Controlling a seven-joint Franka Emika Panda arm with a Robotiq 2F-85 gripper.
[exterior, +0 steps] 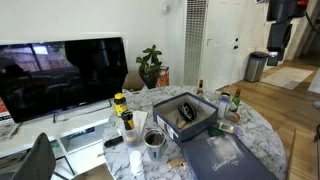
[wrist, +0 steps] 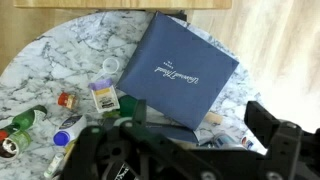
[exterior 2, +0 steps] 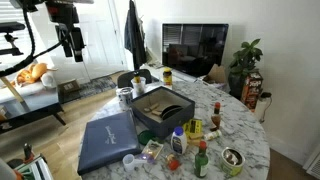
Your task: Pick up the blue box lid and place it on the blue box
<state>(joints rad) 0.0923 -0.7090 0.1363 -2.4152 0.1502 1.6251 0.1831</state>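
High at the left in an exterior view, the gripper (exterior 2: 71, 40) hangs well above the round marble table (exterior 2: 245, 128). In the wrist view its dark fingers stand wide apart and hold nothing. The flat navy cardboard lid (exterior 2: 108, 142) lies on the table just beside the deep blue box (exterior 2: 162, 112), which has no cover. The pale script on the lid is too small to read.

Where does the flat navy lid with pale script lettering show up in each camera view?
In an exterior view: the flat navy-blue cardboard lid lies at lower right.
In an exterior view: it lies at lower left.
Wrist view: upper centre, lettering readable.
Shared landmark: the white marble tabletop under it.
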